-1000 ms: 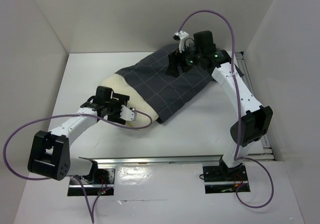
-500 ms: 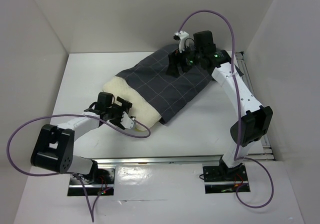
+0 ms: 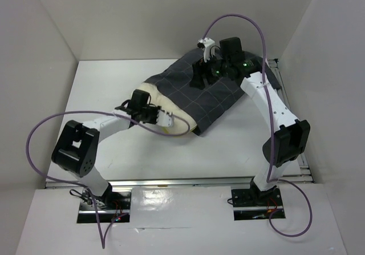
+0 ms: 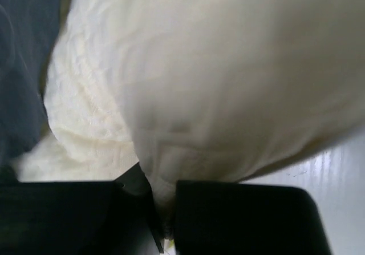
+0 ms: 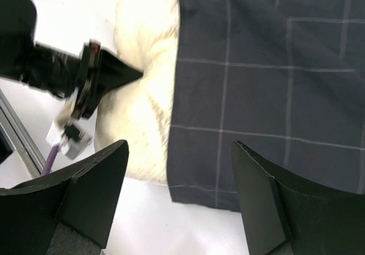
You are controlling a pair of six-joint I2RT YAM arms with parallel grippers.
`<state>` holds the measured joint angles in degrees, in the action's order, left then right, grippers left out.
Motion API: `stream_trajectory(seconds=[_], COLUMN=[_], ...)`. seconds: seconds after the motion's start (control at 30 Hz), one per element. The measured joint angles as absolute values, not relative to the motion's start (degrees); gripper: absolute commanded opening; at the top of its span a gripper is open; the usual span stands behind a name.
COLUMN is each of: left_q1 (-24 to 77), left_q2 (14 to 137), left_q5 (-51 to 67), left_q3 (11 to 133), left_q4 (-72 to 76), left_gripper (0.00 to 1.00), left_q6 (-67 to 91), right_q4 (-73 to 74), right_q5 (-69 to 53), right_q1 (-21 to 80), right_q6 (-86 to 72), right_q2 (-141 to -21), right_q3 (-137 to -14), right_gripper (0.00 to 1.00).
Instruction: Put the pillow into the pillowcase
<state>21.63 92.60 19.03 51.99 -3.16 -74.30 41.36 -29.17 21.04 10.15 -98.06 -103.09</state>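
Observation:
The cream pillow [image 3: 181,127] lies mid-table, its far part inside the dark grid-lined pillowcase [image 3: 214,92]; only its near-left end sticks out. My left gripper [image 3: 155,115] is shut on a pinched fold at that exposed end. In the left wrist view the pillow [image 4: 228,78] fills the frame, and the left gripper [image 4: 163,212] squeezes cream fabric between its jaws. My right gripper [image 3: 201,77] hovers open above the pillowcase's far part. From the right wrist, the right gripper [image 5: 179,192] frames the pillowcase [image 5: 274,89] hem and the pillow [image 5: 142,104], holding nothing.
White walls box in the white table [image 3: 97,89] on three sides. A metal rail [image 3: 171,182] runs along the near edge by the arm bases. Purple cables [image 3: 43,126] loop off both arms. The left arm's fingers [image 5: 117,75] show in the right wrist view.
My left arm swung right to the pillow's exposed end and closed on it, pushing the pillow deeper into the pillowcase. The right gripper stayed over the case's far part.

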Motion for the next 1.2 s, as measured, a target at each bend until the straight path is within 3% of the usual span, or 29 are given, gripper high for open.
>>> stream_trajectory(seconds=[0.1, 0.27, 0.43, 0.57, 0.7, 0.73, 0.77, 0.9, 0.93, 1.07, 1.2], left_q1=[20.9, 17.7, 17.3, 18.2, 19.1, 19.2, 19.3, 19.3, 19.3, 19.4, 19.8], left_q2=[97.6, 103.5, 103.5, 103.9, 104.0, 104.0, 104.0, 104.0, 104.0, 104.0, 104.0], left_q5=[18.6, 17.9, 17.3, 16.8, 16.3, 16.3, 16.3, 16.2, 16.1, 15.6, 15.1], left_q3=[64.6, 85.0, 92.5, 94.7, 95.7, 96.0, 96.2, 97.1, 97.2, 97.2, 97.1], left_q4=[-10.9, -19.0, -21.7, -24.3, -26.0, -26.2, -26.3, -26.7, -26.8, -26.7, -26.3], left_gripper=[0.00, 0.00, 0.00, 0.00, 0.00, 0.00, 0.00, 0.00, 0.00, 0.00, 0.00], left_q6=[-62.1, -45.2, -37.7, -35.2, -33.8, -33.6, -33.2, -32.6, -32.5, -32.1, -31.0], right_q4=[41.3, 41.8, 43.5, 44.8, 45.0, 45.0, 45.0, 44.9, 44.9, 44.9, 45.3], right_q5=[-29.1, -27.2, -24.2, -24.1, -24.1, -24.1, -24.2, -24.1, -23.9, -23.5, -25.3], right_q1=[21.1, 21.1, 21.1, 21.1, 21.1, 21.1, 21.1, 21.1, 21.1, 21.1, 21.1], right_q6=[10.2, 10.5, 11.7, 11.6, 10.6, 10.3, 10.2, 9.8, 9.6, 9.3, 9.2], right_q2=[-98.0, -97.8, -96.6, -95.1, -94.9, -94.9, -94.9, -95.4, -95.5, -95.9, -96.7], right_q3=[-100.2, -96.5, -94.4, -92.6, -92.2, -92.3, -92.3, -92.7, -92.7, -93.3, -95.5], right_gripper=[0.78, 0.64, 0.63, 0.70, 0.69, 0.64, 0.50, 0.22, 0.10, 0.00, 0.00])
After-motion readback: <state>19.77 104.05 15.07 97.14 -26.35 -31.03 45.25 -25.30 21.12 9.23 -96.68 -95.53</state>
